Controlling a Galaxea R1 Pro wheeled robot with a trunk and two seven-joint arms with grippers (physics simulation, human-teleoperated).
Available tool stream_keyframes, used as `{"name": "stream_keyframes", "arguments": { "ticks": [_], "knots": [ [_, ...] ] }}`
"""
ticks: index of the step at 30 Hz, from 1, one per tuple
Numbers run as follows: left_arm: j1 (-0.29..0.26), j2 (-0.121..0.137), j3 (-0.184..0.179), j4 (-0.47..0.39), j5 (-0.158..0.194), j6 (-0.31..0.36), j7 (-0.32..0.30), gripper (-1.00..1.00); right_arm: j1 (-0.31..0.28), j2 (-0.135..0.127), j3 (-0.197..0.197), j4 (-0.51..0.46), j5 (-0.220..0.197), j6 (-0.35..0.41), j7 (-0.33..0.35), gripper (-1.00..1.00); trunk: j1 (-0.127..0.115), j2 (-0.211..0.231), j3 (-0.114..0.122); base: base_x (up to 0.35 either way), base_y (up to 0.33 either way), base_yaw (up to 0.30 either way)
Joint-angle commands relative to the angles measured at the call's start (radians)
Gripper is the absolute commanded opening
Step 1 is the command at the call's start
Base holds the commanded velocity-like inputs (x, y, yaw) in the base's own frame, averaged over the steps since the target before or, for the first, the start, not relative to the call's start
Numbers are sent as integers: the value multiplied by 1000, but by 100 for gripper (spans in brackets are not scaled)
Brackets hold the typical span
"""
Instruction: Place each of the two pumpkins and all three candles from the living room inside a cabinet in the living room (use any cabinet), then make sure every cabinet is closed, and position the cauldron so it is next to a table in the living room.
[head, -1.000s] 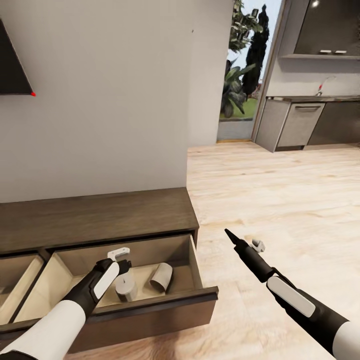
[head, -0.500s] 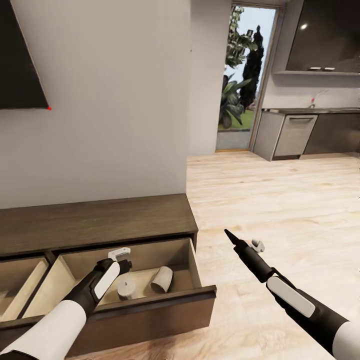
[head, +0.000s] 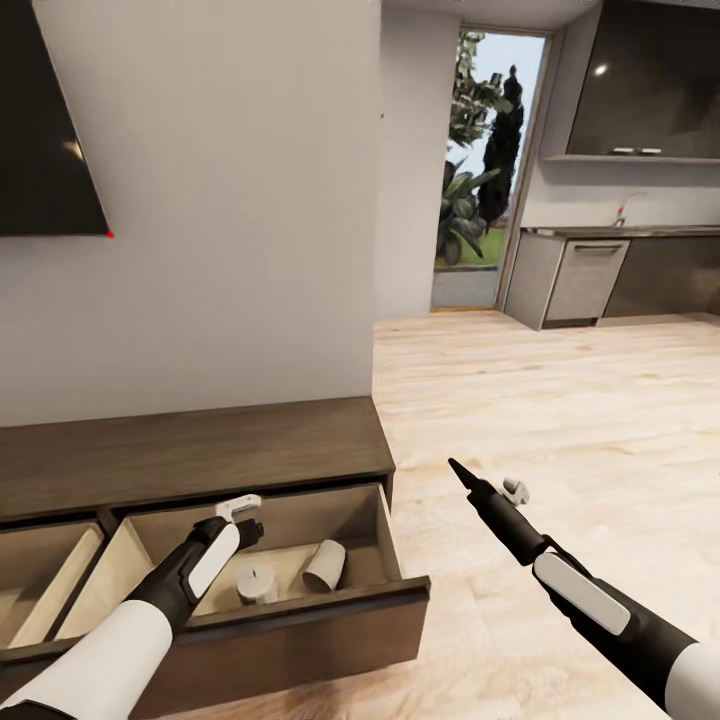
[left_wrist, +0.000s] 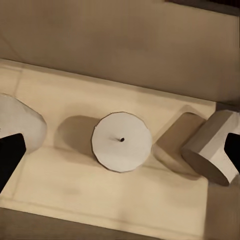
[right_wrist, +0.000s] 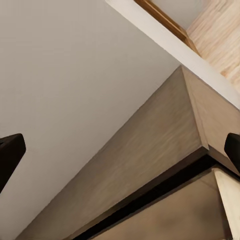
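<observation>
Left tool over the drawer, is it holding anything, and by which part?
Nothing is held. The left tool hangs open above the upright candle; its fingertips touch no candle.

No readable text, label or number appears on anything.

- Our left arm reaches forward and down from the lower left, forearm white, wrist black.
- Our left claw (head: 243, 520) hangs with its fingers spread wide; the dark fingertips (left_wrist: 10, 156) sit at opposite edges of the wrist view.
- Our right arm stretches forward from the lower right.
- Our right claw (head: 458, 470) likewise stands open, holding nothing.
</observation>
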Motion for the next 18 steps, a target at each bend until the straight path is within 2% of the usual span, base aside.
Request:
{"name": "stream_keyframes", "arguments": {
  "ticks": [1,13,18],
  "knots": [
    [-1,3,-7,-2,11,1,10,100,-2,-1,7,0,-10,-7,5,100,-4,7,2,-157,0,0],
    [-1,3,-7,-2,10,1,10,100,-2,-1,7,-1,-10,-7,5,100,-50,91,40,-179,9,0],
    [-1,1,-7,-2,11,1,10,100,-2,-1,7,-1,-9,-7,5,100,-69,126,55,-50,5,0]
  ]
}}
